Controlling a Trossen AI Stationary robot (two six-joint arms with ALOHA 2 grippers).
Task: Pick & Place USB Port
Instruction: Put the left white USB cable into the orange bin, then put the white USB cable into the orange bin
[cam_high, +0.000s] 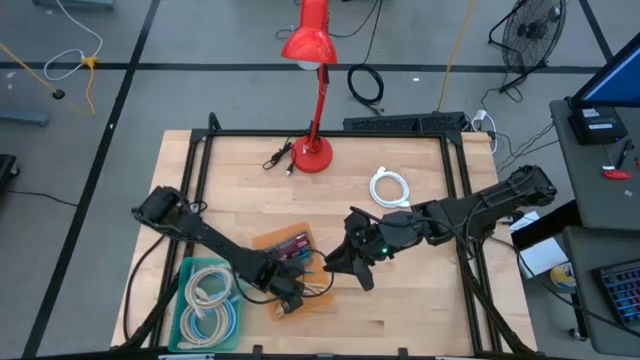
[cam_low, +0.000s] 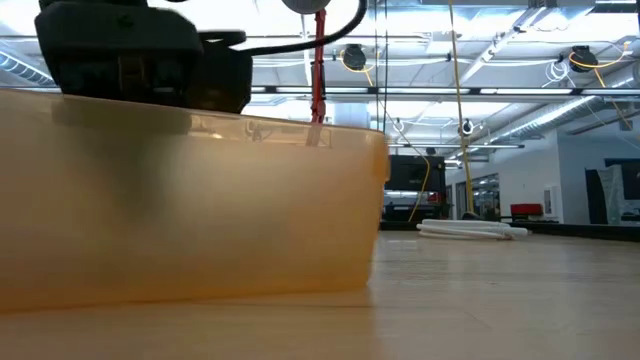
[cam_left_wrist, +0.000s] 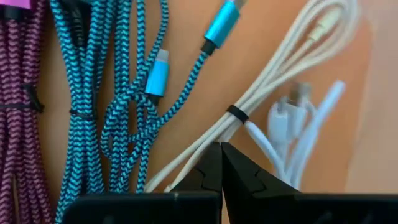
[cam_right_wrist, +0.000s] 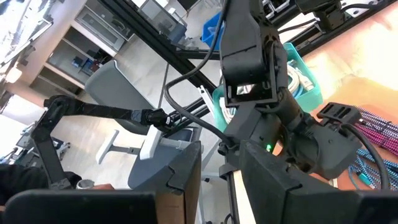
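An orange tray (cam_high: 300, 305) at the table's near middle holds bundled USB cables: a purple braided one (cam_left_wrist: 18, 99), a blue braided one (cam_left_wrist: 93, 106) with light-blue plugs (cam_left_wrist: 157, 73), and a white one (cam_left_wrist: 273, 68) bound by a black tie (cam_left_wrist: 236, 113). My left gripper (cam_left_wrist: 221, 152) is shut and points down into the tray, its tips at the white bundle. My right gripper (cam_high: 352, 262) hovers raised over the tray's right edge. It is open in its wrist view (cam_right_wrist: 217, 180), with nothing between the fingers. My left gripper comes from above with its shut fingertips (cam_left_wrist: 211, 163) at the white cable (cam_left_wrist: 205, 140), just beside the black tie. Whether the tips touch the cable I cannot tell. The cable lies flat on the tray floor.
A teal bin (cam_high: 210, 300) of white cables stands left of the tray. A red desk lamp (cam_high: 315, 150), a loose black cable (cam_high: 278, 158) and a coiled white cable (cam_high: 390, 187) lie toward the far side. The tray wall (cam_low: 190, 210) fills the left part of the low view.
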